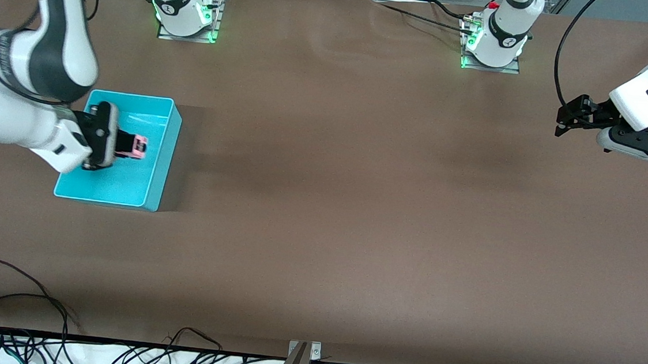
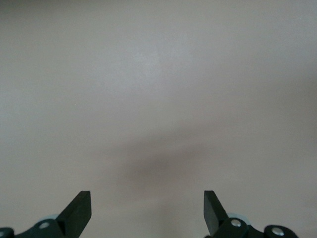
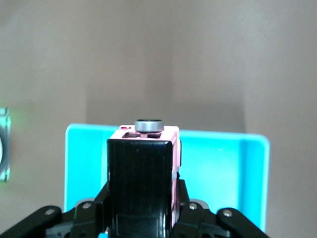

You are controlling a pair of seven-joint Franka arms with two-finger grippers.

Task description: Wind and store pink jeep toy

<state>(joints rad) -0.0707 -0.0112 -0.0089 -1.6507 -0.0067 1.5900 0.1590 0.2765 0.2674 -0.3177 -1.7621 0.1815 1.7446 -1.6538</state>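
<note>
Brown covering spreads over the whole tabletop (image 1: 322,205), with loose black cables (image 1: 29,321) trailing along the edge nearest the front camera. Toward the right arm's end of the tabletop sits a turquoise bin (image 1: 155,192), open at the top, with nothing seen lying on its floor.

Reaching in from that end, the right claw (image 1: 130,146) hangs over the bin's opening with its fingers pressed against the sides of the pink jeep toy (image 1: 137,147), pinching it. In the right wrist view the pink jeep toy (image 3: 143,173) shows its black roof toward the camera, a pale pink body on the edges, and a small grey round part at its outer end; the bin's turquoise walls (image 3: 247,173) frame it from below. The toy is up in the air, above the bin rather than resting in it.

At the left arm's end, the left claw (image 1: 563,117) waits over bare tabletop, fingers spread apart and holding nothing. Its two dark fingertips (image 2: 79,208) show only plain surface between them.
</note>
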